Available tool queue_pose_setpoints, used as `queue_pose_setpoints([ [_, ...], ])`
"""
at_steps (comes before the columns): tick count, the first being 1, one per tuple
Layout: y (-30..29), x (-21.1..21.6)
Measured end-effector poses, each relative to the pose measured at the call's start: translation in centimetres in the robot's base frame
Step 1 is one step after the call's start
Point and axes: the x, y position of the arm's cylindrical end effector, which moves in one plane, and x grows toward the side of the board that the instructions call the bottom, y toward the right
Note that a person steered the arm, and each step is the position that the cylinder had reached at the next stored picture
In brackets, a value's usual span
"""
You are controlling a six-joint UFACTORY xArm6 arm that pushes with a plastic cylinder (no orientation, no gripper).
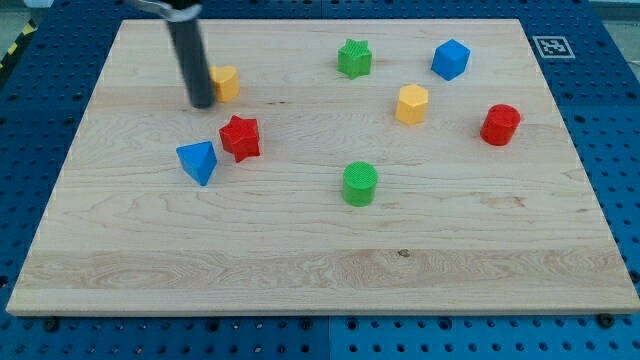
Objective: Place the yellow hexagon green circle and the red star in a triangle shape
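The board (pixel 320 290) lies nearest, its bare front strip toward the view's bottom. There is no claw here, only a rod, so nothing spreads or pinches; my tip (pixel 201 104) touches the left side of a small yellow block (pixel 226 82) at upper left.

The green circle (pixel 360 184) sits near centre, the red star (pixel 240 137) left of it, the yellow hexagon (pixel 411 103) up and to the right. The three already lie spread apart, roughly as a wide triangle.

The main risk, as I judge it: the blue triangle (pixel 198 161) lies just off the star's lower left, so a push on the star from that side would drag it along. Pushing on from here would also shove the wrong yellow block.

The red cylinder (pixel 500 124), blue cube (pixel 450 59) and green star (pixel 354 58) stand clear.
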Motion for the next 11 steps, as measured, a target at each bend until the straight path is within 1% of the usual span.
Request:
queue_pose_setpoints([
  [1,1.9,2.9],
  [3,24.4,3.5],
  [4,35.0,6.2],
  [5,29.0,11.1],
  [6,17.8,14.2],
  [7,7.6,8.7],
  [9,4.5,0.5],
  [10,1.3,2.7],
  [11,-2.3,7.6],
])
